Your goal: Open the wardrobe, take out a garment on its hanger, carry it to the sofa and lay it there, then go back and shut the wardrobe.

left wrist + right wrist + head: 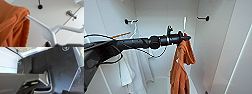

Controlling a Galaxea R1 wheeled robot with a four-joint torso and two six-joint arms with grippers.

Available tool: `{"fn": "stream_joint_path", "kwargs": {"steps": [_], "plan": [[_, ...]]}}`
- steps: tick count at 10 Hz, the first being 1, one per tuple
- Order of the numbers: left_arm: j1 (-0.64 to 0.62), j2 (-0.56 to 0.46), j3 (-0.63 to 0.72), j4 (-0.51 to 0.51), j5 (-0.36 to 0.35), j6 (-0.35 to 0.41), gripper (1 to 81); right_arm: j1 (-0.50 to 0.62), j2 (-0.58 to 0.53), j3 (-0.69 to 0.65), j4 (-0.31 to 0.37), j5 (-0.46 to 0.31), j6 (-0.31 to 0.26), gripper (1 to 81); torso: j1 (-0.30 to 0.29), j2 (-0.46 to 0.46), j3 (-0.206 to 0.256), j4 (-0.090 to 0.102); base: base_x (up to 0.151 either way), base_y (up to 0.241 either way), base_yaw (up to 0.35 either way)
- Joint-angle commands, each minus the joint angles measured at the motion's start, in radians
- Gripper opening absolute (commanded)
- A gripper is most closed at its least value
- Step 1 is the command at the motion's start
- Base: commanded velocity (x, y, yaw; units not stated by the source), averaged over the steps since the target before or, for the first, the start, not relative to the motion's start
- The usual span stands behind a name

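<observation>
The left arm enters from the left edge of the head frame and reaches toward the centre, its left end effector (186,38) at the neck of the garment (181,67), where the hanger (184,23) rises. In the left wrist picture the hanger's (48,31) white stem runs down to the dark end effector at the bottom edge, apparently clamped there, though how far the jaws stand apart cannot be told. The rust-orange garment (12,27) drapes over one hanger arm and hangs right of centre inside the open wardrobe (166,17). Left of centre, behind the arm, hangs a white shirt (135,67). Two dark rod mounts (127,21) sit on the wardrobe's side walls
</observation>
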Motion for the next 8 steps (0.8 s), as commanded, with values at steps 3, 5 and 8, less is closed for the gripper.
{"fn": "stream_joint_path", "kwargs": {"steps": [3, 5, 8], "plan": [[-0.196, 0.009, -0.002, 0.033, -0.082, 0.025, 1.0, 0.038, 0.011, 0.014, -0.008, -0.050, -0.003, 81.1, 0.000, 0.000, 0.000, 0.000, -0.109, 0.000, 0.000], [-0.188, 0.050, -0.002, 0.033, -0.082, 0.027, 1.0, 0.035, 0.011, 0.014, -0.008, -0.050, -0.003, 81.1, 0.000, 0.000, 0.000, 0.000, -0.120, 0.000, 0.000], [-0.164, 0.118, -0.018, 0.036, -0.083, 0.031, 1.0, 0.035, 0.011, 0.012, -0.008, -0.050, -0.005, 81.1, 0.000, 0.000, 0.000, 0.000, -0.126, 0.000, 0.000]]}}
